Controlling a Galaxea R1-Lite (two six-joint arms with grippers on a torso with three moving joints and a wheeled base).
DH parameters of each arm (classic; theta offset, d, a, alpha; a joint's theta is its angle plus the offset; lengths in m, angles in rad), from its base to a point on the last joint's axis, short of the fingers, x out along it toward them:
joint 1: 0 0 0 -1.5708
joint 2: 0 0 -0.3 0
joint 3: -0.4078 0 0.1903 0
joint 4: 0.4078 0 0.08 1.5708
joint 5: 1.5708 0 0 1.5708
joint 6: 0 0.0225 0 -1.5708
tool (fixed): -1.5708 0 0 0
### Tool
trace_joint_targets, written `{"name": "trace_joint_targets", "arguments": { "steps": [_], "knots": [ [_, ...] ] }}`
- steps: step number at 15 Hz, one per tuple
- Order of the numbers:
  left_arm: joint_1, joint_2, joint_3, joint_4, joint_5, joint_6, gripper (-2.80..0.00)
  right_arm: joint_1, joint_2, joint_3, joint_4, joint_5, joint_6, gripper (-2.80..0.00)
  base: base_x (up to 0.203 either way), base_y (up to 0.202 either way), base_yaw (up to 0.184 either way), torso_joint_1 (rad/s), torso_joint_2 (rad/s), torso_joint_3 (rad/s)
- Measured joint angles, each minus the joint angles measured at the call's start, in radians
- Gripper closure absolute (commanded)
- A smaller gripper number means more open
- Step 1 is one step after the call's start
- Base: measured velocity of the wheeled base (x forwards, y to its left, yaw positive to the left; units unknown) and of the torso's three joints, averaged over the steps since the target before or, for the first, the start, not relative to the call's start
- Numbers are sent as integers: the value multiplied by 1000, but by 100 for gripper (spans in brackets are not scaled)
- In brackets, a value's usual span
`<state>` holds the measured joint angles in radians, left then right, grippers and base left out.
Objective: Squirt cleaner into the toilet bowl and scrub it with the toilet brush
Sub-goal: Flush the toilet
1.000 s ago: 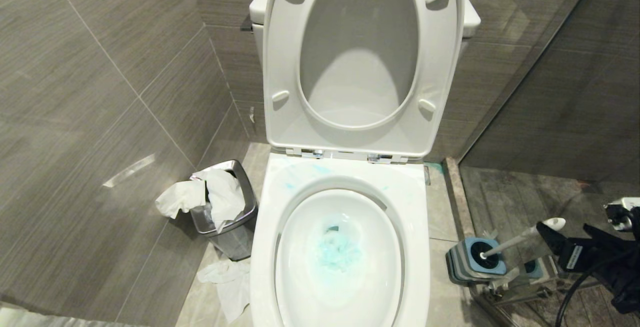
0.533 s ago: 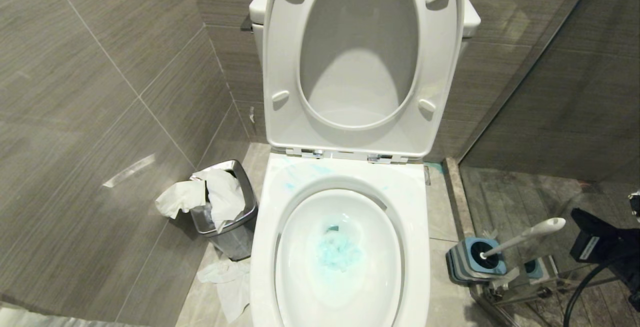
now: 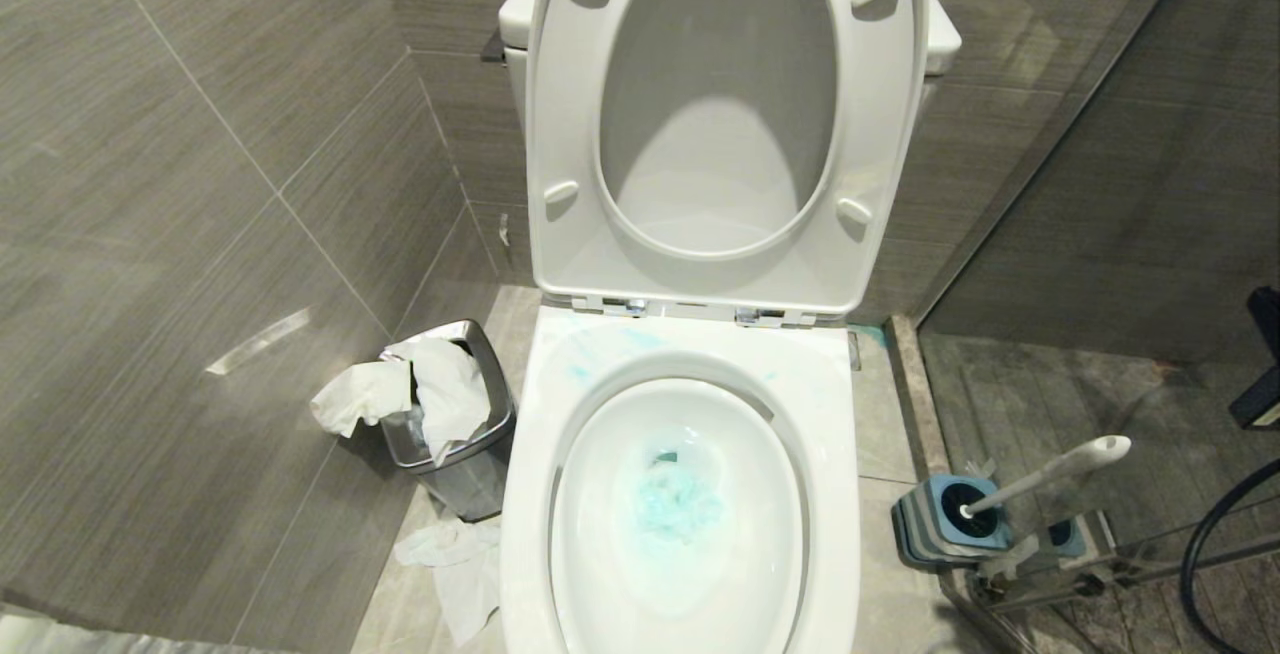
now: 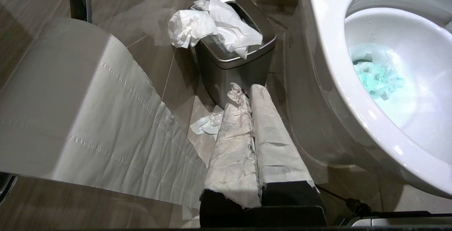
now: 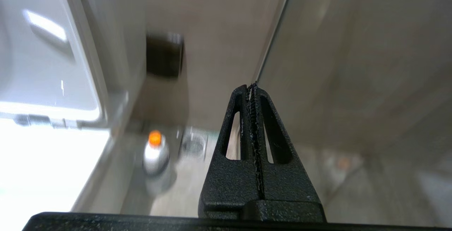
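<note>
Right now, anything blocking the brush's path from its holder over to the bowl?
Nothing visible. The toilet brush leans in its holder on the floor beside the toilet bowl; only bare floor tile lies between them, and the seat is up.

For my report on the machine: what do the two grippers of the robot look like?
The right gripper has black, rough-textured fingers, each tapering to a point with a long slot cut through it. The left gripper has fingers wrapped in crumpled whitish paper above a black base, with a thin black cable beside it.
</note>
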<state>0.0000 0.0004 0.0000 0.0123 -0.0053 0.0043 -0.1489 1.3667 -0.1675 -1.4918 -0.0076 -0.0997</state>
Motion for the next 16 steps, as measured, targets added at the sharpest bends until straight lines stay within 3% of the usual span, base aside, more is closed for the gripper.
{"name": "trace_joint_targets", "arguments": {
  "steps": [5, 10, 16],
  "knots": [
    [0, 0, 0, 0, 0, 0, 0, 0, -302, -110, 308, 0, -9, 0, 0, 0, 0, 0, 0, 0],
    [0, 0, 0, 0, 0, 0, 0, 20, -641, -272, 835, 0, -9, 0, 0, 0, 0, 0, 0, 0],
    [0, 0, 0, 0, 0, 0, 0, 95, -944, -279, 1219, -7, -9, 0, 0, 0, 0, 0, 0, 0]
  ]
}}
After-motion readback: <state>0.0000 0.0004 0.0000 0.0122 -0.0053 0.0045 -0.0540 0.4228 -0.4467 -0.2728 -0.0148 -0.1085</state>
